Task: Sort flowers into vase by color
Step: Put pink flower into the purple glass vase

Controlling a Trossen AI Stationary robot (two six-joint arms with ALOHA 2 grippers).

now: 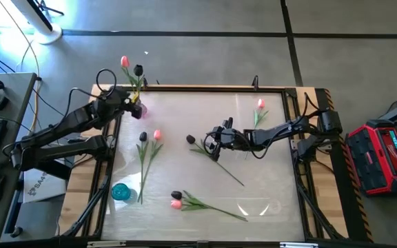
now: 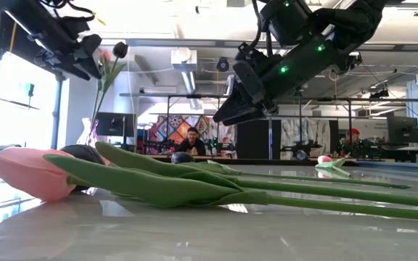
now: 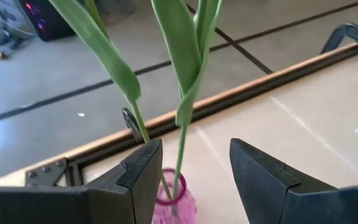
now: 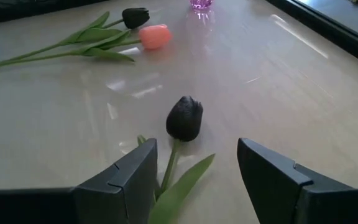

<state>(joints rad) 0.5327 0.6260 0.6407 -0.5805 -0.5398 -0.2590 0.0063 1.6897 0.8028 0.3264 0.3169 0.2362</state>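
Partly sorted: two tulips [image 1: 130,67] are stood in the pink vase [image 1: 140,110].
Left gripper [image 3: 191,171] is parted, released; right gripper [image 4: 194,165] is spread over a dark tulip [image 4: 184,118], ungrasped.

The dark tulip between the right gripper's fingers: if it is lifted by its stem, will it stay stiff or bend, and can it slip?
The dark tulip lies flat between the open right gripper fingers. Its stem looks long and thin, so it will probably sag at the head. It seems light, and the glossy table may let it slide.
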